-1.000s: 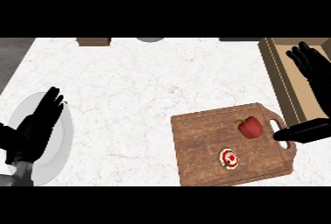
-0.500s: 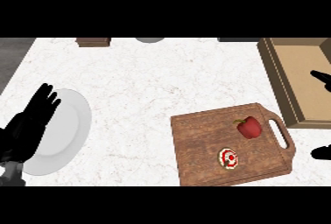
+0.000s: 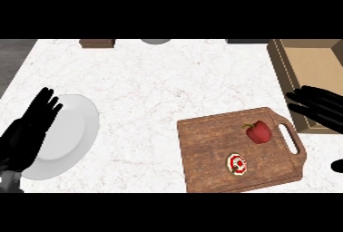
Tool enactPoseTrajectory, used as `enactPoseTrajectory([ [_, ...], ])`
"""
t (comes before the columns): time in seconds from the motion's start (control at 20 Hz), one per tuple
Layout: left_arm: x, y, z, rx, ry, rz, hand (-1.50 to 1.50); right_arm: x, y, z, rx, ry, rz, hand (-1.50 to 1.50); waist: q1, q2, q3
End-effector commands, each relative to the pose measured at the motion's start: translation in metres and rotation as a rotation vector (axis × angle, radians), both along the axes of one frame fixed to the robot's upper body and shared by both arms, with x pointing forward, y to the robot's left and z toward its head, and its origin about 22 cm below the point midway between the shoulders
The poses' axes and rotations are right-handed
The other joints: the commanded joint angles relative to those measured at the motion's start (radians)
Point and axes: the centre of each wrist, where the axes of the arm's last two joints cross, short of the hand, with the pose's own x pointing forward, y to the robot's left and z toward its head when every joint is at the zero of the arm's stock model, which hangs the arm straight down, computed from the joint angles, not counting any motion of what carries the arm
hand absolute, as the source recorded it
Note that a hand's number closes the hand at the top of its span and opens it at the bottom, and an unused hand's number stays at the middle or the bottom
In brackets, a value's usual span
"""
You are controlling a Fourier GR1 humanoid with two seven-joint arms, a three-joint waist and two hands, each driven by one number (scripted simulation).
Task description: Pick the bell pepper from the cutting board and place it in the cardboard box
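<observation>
The pepper (image 3: pixel 259 132) is sat untouched near the handle end of the cutting board (image 3: pixel 208 154), right hand (image 3: pixel 320 108) spread open beside the box (image 3: pixel 285 68), left hand (image 3: pixel 30 131) resting open, so it could easily get nudged and rolled off if approached sideways.

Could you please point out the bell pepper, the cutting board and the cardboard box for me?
bell pepper (image 3: pixel 259 132), head view, on the middle of its red body.
cutting board (image 3: pixel 208 154), head view, on bare wood left of the pepper.
cardboard box (image 3: pixel 315 63), head view, on its inner floor.
</observation>
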Motion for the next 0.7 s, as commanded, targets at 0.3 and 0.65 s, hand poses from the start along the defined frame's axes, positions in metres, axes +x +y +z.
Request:
enactPoseTrajectory([
  [0.3,-0.005,-0.007,-0.022,0.004,-0.003,-0.003,0.00,-0.016,0.059,-0.024,-0.206,0.146,-0.158,-1.50,0.012,0.006,0.001],
  [0.65,0.003,-0.010,-0.019,0.000,0.009,-0.008,0.00,-0.009,0.047,-0.031,-0.283,0.185,-0.183,-1.50,0.005,0.006,0.002],
])
